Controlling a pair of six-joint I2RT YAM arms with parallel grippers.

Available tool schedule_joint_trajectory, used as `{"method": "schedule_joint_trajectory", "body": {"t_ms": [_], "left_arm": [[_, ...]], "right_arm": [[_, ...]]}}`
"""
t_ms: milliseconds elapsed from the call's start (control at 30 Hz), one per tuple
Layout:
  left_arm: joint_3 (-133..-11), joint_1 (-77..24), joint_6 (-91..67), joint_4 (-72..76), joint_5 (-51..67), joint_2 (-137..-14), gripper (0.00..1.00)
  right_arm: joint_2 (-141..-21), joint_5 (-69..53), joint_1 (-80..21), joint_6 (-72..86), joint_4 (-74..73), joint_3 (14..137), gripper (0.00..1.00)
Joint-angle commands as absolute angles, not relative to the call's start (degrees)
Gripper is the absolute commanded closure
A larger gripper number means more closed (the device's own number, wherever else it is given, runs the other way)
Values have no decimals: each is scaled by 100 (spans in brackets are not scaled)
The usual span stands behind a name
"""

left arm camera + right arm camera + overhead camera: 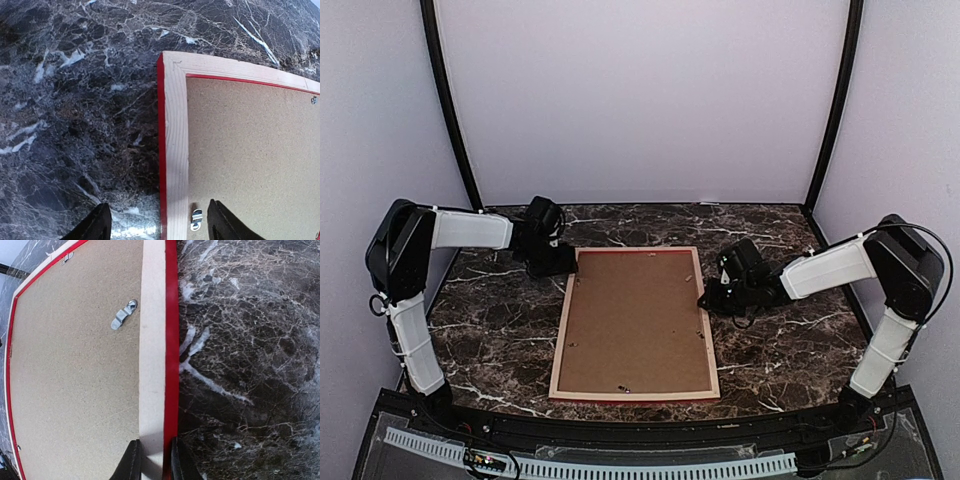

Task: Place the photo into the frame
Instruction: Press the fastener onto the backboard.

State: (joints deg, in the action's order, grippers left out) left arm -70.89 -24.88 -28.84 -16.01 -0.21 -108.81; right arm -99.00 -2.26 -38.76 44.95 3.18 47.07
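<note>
Left claw (160,223): fingers wide apart, straddling frame (635,393) rail near far-left corner, gripping nothing. Right claw (152,460): narrow, pinched on frame's right rail; metal clip (122,315) ahead of it, on brown backing board (635,320). Both arms: elbows out to sides, forearms reaching inward, low over marble table (490,330). Frame lies back-up between claws. Photo not visible; board covers opening.
</note>
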Motion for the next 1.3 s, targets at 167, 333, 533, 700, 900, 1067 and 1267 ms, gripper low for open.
{"method": "schedule_joint_trajectory", "body": {"t_ms": [167, 333, 533, 700, 900, 1067, 1267], "left_arm": [[-7745, -2469, -2424, -2708, -32, -10973, 32], [-7863, -2543, -2361, -2852, 139, -11164, 32], [-8140, -2635, -2297, -3056, 62, -11439, 31], [-8308, -2673, -2244, -3148, 62, -11593, 32], [-8365, -2731, -2259, -3282, -157, -11690, 41], [-8317, -2742, -2337, -3361, -148, -11677, 54], [-8224, -2742, -2451, -3255, -94, -11640, 63]], "right_arm": [[-9877, -472, -3899, 5039, 298, 4452, 96], [-9952, -535, -3902, 4977, 207, 4566, 96], [-9982, -578, -3893, 4948, 208, 4559, 95], [-9961, -605, -3893, 4975, 279, 4459, 95], [-9929, -615, -3885, 4965, 282, 4430, 95], [-9855, -568, -3878, 4940, 238, 4397, 95], [-9781, -556, -3875, 4954, 246, 4338, 95]]}}
